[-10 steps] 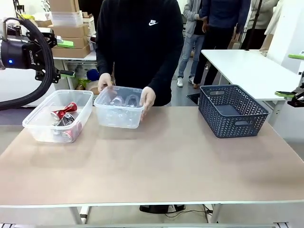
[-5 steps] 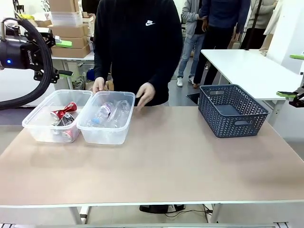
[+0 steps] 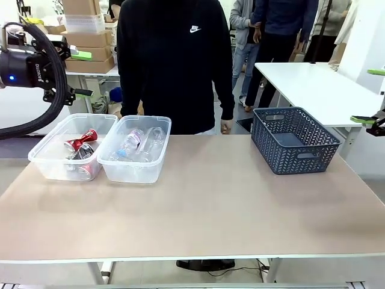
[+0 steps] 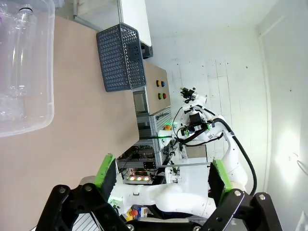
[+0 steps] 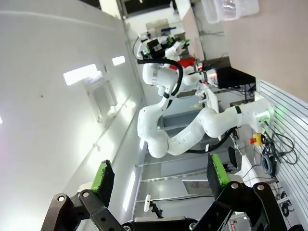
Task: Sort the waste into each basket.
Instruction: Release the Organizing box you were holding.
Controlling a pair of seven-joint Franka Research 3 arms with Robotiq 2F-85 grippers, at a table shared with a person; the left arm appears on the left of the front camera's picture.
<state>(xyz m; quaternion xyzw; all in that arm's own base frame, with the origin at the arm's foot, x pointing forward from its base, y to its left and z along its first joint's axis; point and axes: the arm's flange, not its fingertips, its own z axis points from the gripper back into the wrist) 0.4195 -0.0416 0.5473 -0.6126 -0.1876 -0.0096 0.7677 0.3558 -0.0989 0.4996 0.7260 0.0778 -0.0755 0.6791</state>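
Observation:
Two clear baskets stand side by side at the table's far left. The left basket [image 3: 47, 158] holds red cans [image 3: 82, 141]. Clear bottles [image 3: 139, 141] lie in the right basket [image 3: 133, 171], whose corner [image 4: 33, 120] with a bottle [image 4: 19, 53] appears in the left wrist view. High above and left of the baskets, my left gripper [image 3: 81, 74] is open, nothing between its green pads [image 4: 106, 171]. My right gripper [image 3: 369, 95] hangs open and empty off the table's right edge, its pads [image 5: 102, 175] wide apart. The baskets [image 5: 231, 9] look small and far off in the right wrist view.
A dark blue lattice basket [image 3: 294, 139] sits at the far right of the table, also seen sideways as the lattice basket [image 4: 120, 57]. A person in black stands behind the table, one hand [image 3: 226, 126] hanging by the far edge. The tabletop [image 3: 204, 205] is bare wood colour.
The person set the bottle basket down beside the can basket, let go, and drew both hands back to their sides. Neither arm moved.

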